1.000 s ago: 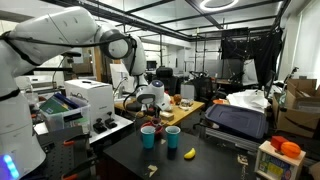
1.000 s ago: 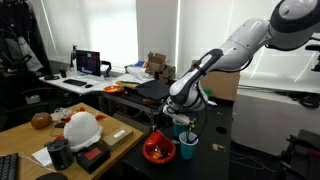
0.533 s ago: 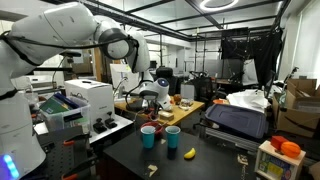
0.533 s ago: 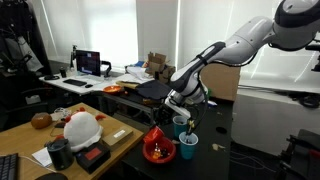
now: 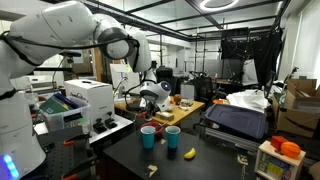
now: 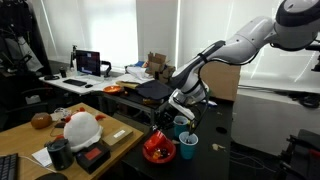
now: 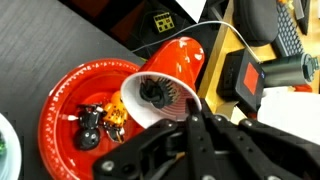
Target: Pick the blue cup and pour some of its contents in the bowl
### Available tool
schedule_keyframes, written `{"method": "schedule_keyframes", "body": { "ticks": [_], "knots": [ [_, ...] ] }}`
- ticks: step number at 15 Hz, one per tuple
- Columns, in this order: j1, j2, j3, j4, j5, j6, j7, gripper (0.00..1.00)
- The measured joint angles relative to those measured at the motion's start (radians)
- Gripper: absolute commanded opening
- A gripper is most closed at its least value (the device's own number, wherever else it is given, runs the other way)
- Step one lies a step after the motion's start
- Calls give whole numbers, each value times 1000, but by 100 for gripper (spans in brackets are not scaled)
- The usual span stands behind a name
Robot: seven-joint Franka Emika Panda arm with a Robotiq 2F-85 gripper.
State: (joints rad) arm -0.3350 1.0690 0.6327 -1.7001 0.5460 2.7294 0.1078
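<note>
The gripper (image 7: 192, 124) is clamped on a red cup (image 7: 165, 82). Its dark fingers (image 7: 215, 140) meet at the cup's lower side. The cup lies tipped over, its mouth facing the wrist camera, with a dark lump inside. Directly beneath the mouth is a red bowl (image 7: 62, 100).

The wrist view shows the grip and the bowl's contents (image 7: 100, 122), which are small dark pieces and an orange one. It shows neither blue cup in full.

In an exterior view the gripper (image 6: 168, 112) hangs over the bowl (image 6: 157, 151). A blue cup (image 6: 188, 147) stands upright on the black table (image 6: 215, 165), below the gripper and just beside the bowl. A blue-green cup (image 6: 181, 125) stands behind it, not gripped.

In an exterior view a yellow object (image 5: 189, 153) lies on the table past the cups. It looks like a banana.

Count: one red cup, one red bowl, two bluish cups, one yellow object.
</note>
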Motion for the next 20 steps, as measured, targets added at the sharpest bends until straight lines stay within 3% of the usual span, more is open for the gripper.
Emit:
{"method": "schedule_keyframes", "body": {
  "ticks": [11,16,20],
  "knots": [
    [7,0,-1,-3,198,-111,-131,1],
    [10,-3,-25,24,298,-234,-187,1],
    [26,-10,-92,69,383,-382,-213,1]
  ]
}}
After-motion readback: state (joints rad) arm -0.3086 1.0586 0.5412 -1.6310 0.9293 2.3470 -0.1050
